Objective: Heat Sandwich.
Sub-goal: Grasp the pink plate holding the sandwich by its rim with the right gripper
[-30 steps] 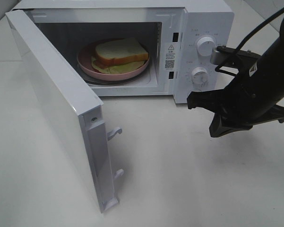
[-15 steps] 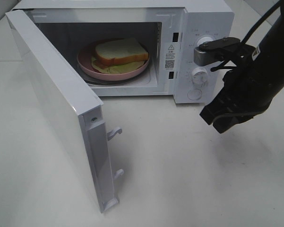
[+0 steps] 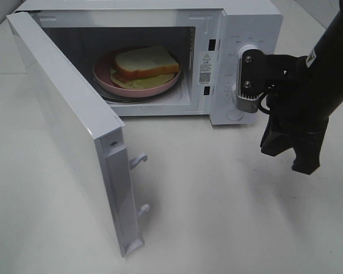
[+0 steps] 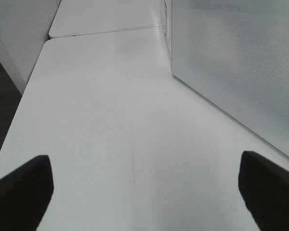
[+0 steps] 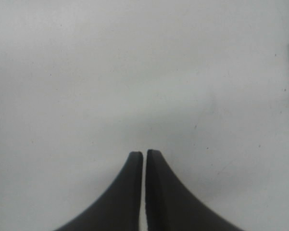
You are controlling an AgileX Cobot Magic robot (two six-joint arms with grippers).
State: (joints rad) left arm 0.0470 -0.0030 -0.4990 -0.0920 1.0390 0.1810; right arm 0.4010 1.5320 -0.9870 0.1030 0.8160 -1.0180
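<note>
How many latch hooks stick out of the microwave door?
2, both on the free edge of the white microwave door: an upper white plastic latch hook and a lower one near its bottom.

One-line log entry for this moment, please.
sandwich: on pink plate inside microwave | door: open | right gripper: shut, empty, near control panel | left gripper: open, empty, over table

The white tabletop (image 3: 217,217) carries one white microwave (image 3: 251,23), door swung open, positioned to the right of the left fingers.
</note>
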